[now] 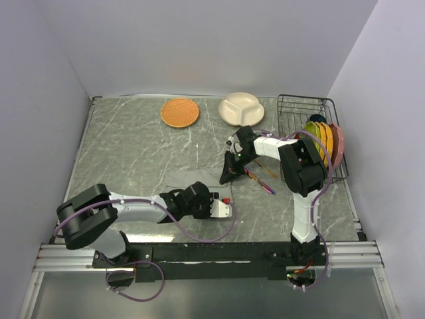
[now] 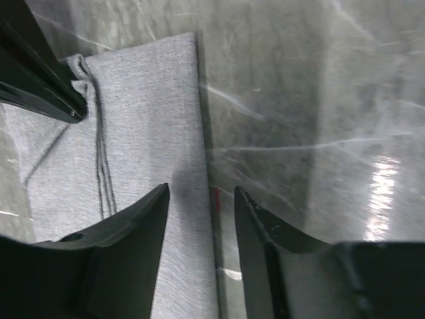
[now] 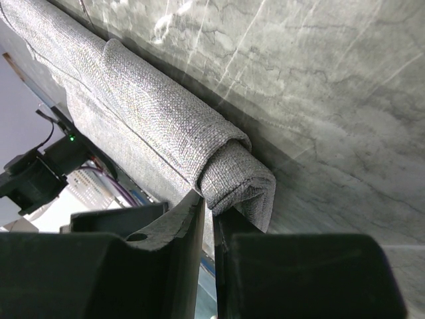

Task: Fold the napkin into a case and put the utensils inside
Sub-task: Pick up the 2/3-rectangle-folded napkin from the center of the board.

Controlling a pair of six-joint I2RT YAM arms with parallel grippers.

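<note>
The grey napkin [image 2: 146,113] lies on the marble table, partly folded, with one side rolled into a thick tube [image 3: 166,113]. It hardly shows against the table in the top view. My right gripper [image 3: 210,206] is shut on the end of that roll, low over the table [image 1: 230,175]. My left gripper [image 2: 202,193] is open and straddles the napkin's straight edge, one finger over cloth, one over bare table [image 1: 226,210]. The gold spoon [image 1: 267,171] and purple knife [image 1: 264,185] lie just right of the right gripper.
A round orange woven mat [image 1: 180,112] and a cream divided plate [image 1: 240,107] sit at the back. A black wire rack [image 1: 302,105] with several coloured plates [image 1: 323,141] stands at the right wall. White walls close in three sides.
</note>
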